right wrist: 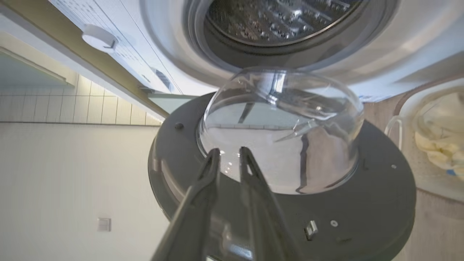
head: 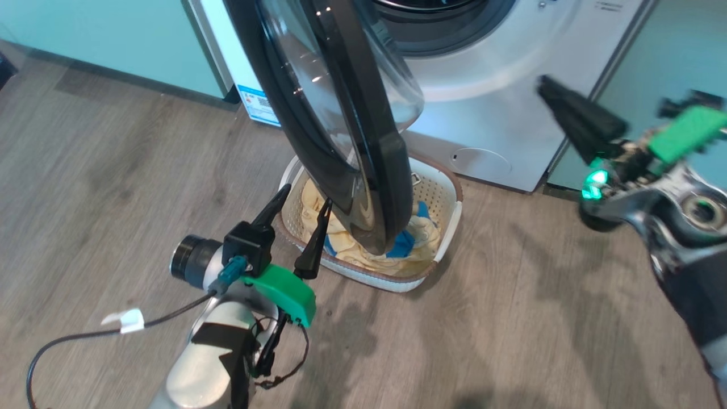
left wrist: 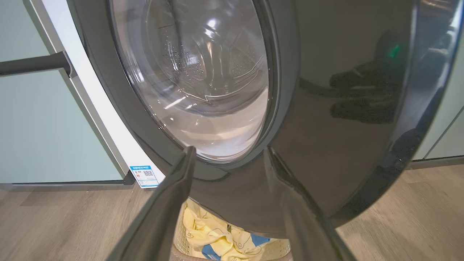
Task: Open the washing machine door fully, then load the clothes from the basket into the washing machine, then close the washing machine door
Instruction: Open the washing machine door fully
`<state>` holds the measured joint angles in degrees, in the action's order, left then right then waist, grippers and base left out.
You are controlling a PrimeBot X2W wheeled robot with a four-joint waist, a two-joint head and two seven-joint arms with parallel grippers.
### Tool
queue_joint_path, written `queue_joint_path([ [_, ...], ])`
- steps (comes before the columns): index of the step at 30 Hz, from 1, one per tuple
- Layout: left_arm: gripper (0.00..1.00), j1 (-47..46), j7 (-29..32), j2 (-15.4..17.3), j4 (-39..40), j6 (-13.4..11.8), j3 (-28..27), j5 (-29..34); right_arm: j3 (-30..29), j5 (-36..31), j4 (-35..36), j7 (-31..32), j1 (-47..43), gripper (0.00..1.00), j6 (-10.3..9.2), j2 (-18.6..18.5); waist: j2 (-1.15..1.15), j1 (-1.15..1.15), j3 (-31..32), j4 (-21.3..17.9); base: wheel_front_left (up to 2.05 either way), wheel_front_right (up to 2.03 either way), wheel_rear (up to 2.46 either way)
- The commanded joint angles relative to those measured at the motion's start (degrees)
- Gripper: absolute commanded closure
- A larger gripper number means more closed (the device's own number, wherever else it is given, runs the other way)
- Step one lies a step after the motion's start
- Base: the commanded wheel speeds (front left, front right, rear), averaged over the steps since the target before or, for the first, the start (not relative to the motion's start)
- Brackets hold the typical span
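Up above the floor, left gripper [head: 306,195] released wide, empty, tips by lower part of open door. Basket sits before washing machine [head: 500,113], clothes [head: 363,258] inside. Washing machine door [head: 386,170] swung open, edge-on, over basket. Right gripper [head: 544,85] almost clenched, thin gap, grasping nothing, near machine front.

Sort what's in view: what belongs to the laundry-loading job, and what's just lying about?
Job: washing machine, washing machine door, basket, clothes, left gripper, right gripper.

Not part of it: pale green cabinet panels, wood floor, blue-and-white label, square wall plate.
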<state>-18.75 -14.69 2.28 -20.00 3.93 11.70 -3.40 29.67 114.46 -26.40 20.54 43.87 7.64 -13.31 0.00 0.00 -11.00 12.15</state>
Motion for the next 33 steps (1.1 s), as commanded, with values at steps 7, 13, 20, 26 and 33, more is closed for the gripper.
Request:
queue_joint_path([
  [7, 0.0, 0.3, -0.3, 2.0, 1.1, -0.1, -3.1, 0.4, -4.9, -9.9, 11.0, -13.6, -8.5, 0.0, -0.15, -6.7, 0.0, 0.0, 1.1, -2.0, 0.0, 0.0, 0.0],
  [13, 0.0, 1.0, -0.3, 2.7, 0.6, -0.2, -3.9, 0.3, -4.6, -24.0, 11.1, -27.6, -13.5, 0.0, -0.15, -10.7, 0.0, 0.0, 2.7, -3.6, 0.0, 0.0, 0.0],
  [20, 0.0, 2.3, -0.3, 3.4, 0.3, -0.4, -4.6, 0.3, -7.6, -42.2, 6.2, -35.3, -17.7, 0.0, -0.15, -12.7, 0.0, 0.0, 4.6, -5.5, 0.0, 0.0, 0.0],
  [26, 0.0, 3.3, -0.3, 3.7, 0.1, -0.5, -5.0, 0.2, -22.0, -66.0, 7.9, -35.5, -24.1, 0.0, -0.15, -6.3, 0.0, 0.0, 6.2, -6.6, 0.0, 0.0, 0.0],
  [33, 0.0, 4.5, -0.3, 4.0, 0.3, -0.5, -5.6, -0.2, -31.5, -86.7, 18.0, -35.5, -34.8, 0.0, -0.15, 2.7, 0.0, 0.0, 7.1, -7.6, 0.0, 0.0, 0.0],
])
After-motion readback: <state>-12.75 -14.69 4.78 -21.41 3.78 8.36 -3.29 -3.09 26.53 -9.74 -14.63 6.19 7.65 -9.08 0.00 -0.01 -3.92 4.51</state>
